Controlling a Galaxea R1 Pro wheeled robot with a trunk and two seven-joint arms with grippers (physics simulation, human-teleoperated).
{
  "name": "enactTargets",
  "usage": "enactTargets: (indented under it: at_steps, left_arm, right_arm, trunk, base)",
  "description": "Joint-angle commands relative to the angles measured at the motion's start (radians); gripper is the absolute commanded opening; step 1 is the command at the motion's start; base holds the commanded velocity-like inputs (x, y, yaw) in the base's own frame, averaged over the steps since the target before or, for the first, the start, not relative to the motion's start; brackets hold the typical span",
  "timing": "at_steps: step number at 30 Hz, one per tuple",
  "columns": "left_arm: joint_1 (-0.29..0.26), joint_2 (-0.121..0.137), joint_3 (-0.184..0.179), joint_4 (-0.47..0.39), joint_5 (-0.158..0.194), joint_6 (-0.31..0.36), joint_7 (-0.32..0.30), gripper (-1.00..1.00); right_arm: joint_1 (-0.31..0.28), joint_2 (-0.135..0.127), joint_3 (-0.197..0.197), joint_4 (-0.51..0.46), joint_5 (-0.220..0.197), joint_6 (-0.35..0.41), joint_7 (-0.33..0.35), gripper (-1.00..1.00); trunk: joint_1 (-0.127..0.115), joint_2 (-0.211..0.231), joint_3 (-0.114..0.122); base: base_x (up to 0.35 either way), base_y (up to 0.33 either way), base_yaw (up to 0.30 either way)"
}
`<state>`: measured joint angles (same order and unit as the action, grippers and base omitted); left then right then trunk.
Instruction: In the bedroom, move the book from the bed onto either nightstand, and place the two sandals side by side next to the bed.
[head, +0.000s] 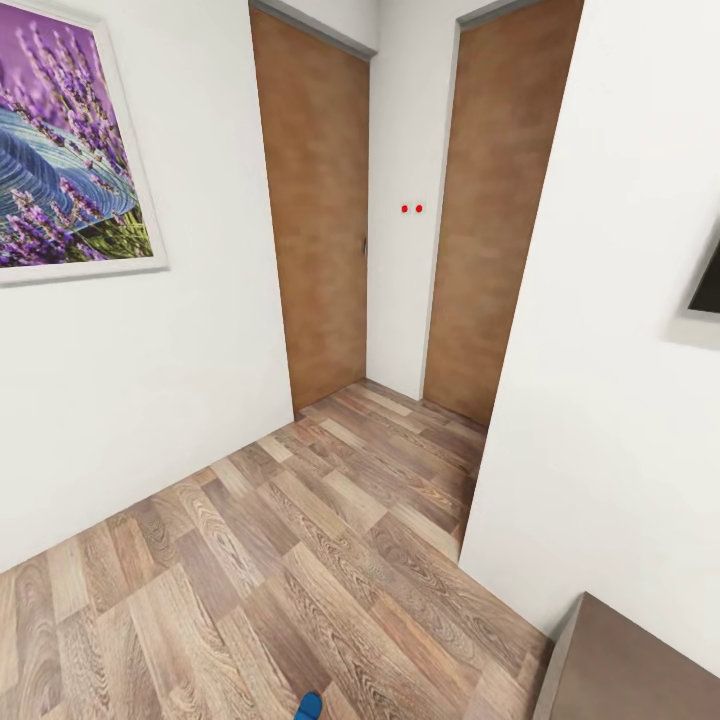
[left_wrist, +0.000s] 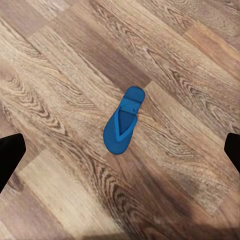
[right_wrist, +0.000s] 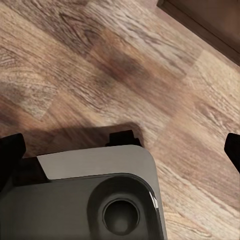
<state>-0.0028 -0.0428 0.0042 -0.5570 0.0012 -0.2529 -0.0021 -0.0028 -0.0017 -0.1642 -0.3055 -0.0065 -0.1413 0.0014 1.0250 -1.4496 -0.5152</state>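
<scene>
blue sandal (left_wrist: 124, 121) lies flat on wood floor (left_wrist: 60, 70), straps up, under left gripper (left_wrist: 120, 150); fingers wide apart, holding nothing, likely lined up for pickup. sandal tip also at head view bottom edge (head: 308, 707). right gripper (right_wrist: 120, 150) open, empty, over robot base (right_wrist: 95, 195). no containers. two closed doors (head: 320, 210) ahead.

My head camera looks forward and down a hallway toward two wooden doors (head: 315, 210); my left wrist camera faces straight down at the floor (left_wrist: 60, 90), sharing the blue sandal (left_wrist: 123, 120) with it; my right wrist camera looks down over my base (right_wrist: 95, 200).
</scene>
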Motion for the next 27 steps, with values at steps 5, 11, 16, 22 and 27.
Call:
enactTargets:
  at_steps: [5,11,16,22,27]
  left_arm:
    - [0.000,0.000,0.000,0.000,0.000,-0.002,-0.001,1.00]
    - [0.000,0.000,0.000,0.000,0.000,-0.002,-0.001,1.00]
    - [0.000,0.000,0.001,0.000,0.000,-0.002,-0.001,1.00]
    - [0.000,0.000,0.001,0.000,0.000,-0.002,-0.001,1.00]
    - [0.000,0.000,0.002,0.000,0.000,-0.002,-0.001,1.00]
  right_arm:
    - [0.000,0.000,-0.001,0.000,-0.001,-0.003,0.000,1.00]
    - [0.000,0.000,-0.001,0.000,-0.001,-0.003,0.000,1.00]
    - [0.000,0.000,-0.002,0.000,0.000,-0.003,0.000,1.00]
    - [0.000,0.000,-0.002,0.000,-0.001,-0.003,0.000,1.00]
    - [0.000,0.000,-0.002,0.000,-0.001,-0.003,0.000,1.00]
  trunk:
    - [0.000,0.000,-0.001]
    - [0.000,0.000,-0.001]
    - [0.000,0.000,-0.001]
    - [0.000,0.000,-0.001]
    - [0.000,0.000,-0.001]
  base:
    - [0.000,0.022,0.000]
    - [0.000,0.008,-0.010]
    - [0.000,0.001,-0.168]
    - [0.000,0.000,-0.216]
    - [0.000,0.000,-0.225]
